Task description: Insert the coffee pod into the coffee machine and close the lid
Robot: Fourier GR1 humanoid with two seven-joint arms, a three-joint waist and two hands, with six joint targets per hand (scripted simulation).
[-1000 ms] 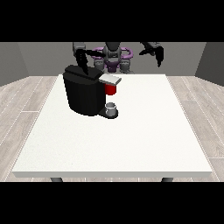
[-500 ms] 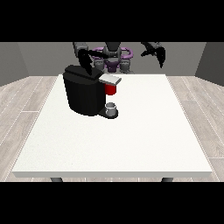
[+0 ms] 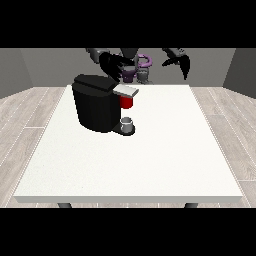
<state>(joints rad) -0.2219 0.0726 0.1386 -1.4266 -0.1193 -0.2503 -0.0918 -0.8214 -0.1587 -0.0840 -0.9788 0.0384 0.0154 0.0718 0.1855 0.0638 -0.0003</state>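
Note:
A black coffee machine [image 3: 96, 107] stands on the white table [image 3: 150, 150] at the back left. Its grey lid [image 3: 125, 90] lies flat over a red part [image 3: 127, 102] under the head. A small grey cup [image 3: 127, 124] sits on the machine's base. The hand at the view's left [image 3: 113, 66] hovers just above and behind the machine's top, fingers pointing down towards the lid. The hand at the view's right [image 3: 179, 60] is raised high above the table's back right, away from the machine, with fingers hanging relaxed. I see no separate coffee pod.
The robot's purple and grey torso [image 3: 136, 67] stands behind the table's far edge. A wooden floor surrounds the table.
The hand at the view's left has moved right. The other hand has barely shifted.

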